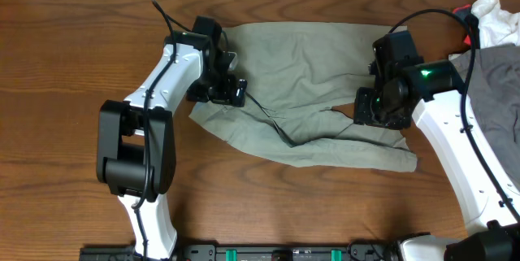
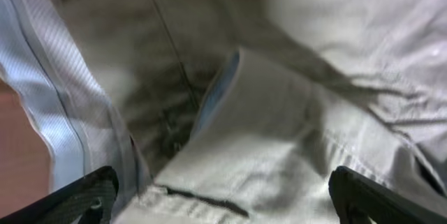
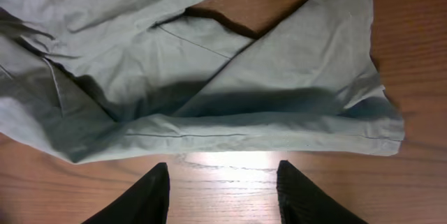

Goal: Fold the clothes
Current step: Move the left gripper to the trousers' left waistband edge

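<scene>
The table point(image 1: 65, 50) was dark brown wood with a visible grain, and the shorts point(image 1: 309, 74) lay roughly flat across its far middle, between the two arms. At the far right edge lay a darker grey garment point(image 1: 496, 82) and a small white cloth point(image 1: 497, 13), both apart from the work. The shorts were thin, pale khaki-green woven cotton, creased, with stitched seams, a dark gap along a fold and a pale striped lining point(image 2: 49, 98) showing at one turned edge. Such cloth was judged light, limp and not fragile. It would likely sag and drag when lifted, so a hold at a doubled hem or the thicker band should be more secure than one in the open panel. The left jaws stood spread wide, low over the left part of the garment, one fingertip point(image 2: 91, 196) on either side of a raised fold; no pinch was evident. The right jaws stood partly apart with nothing between them, over bare wood just in front of the folded leg hem point(image 3: 279, 137), which offered a firm double-layer edge.
</scene>
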Available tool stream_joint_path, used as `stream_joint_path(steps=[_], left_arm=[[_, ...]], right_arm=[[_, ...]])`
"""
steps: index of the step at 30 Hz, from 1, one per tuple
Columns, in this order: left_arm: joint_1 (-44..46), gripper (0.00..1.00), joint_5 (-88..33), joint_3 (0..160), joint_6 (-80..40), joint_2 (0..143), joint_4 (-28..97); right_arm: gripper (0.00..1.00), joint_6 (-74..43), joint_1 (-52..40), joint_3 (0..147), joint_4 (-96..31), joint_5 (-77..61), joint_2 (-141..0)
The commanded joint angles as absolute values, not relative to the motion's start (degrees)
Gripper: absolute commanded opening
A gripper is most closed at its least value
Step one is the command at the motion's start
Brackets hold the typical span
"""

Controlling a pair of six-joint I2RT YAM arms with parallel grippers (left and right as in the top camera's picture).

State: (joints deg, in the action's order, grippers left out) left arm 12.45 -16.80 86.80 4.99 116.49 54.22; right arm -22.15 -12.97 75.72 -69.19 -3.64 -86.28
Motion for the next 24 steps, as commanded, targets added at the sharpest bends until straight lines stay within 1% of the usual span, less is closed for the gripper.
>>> stream_joint_path(steps=[1, 8, 16, 21, 24], left_arm=[[12.69, 0.98, -17.39, 86.72, 6.0, 116.05, 55.99], [12.69, 0.98, -17.34, 86.74, 5.65, 116.05, 66.63], [12.67, 0.98, -17.37, 86.74, 1.41, 116.05, 80.77], [12.67, 0.98, -17.34, 86.74, 1.45, 115.96, 84.25], [12.67, 0.98, -17.3, 86.74, 1.45, 115.22, 83.48]], right_arm=[[0.46, -22.68, -12.64, 75.59, -69.21, -3.9, -85.76], [0.43, -22.46, -12.64, 75.59, -69.52, -3.57, -85.76], [0.42, -22.02, -12.64, 75.59, -70.15, -3.01, -85.73], [0.43, -22.0, -12.64, 75.59, -70.11, -2.96, -85.73], [0.43, -21.8, -12.64, 75.59, -70.08, -2.02, -85.73]])
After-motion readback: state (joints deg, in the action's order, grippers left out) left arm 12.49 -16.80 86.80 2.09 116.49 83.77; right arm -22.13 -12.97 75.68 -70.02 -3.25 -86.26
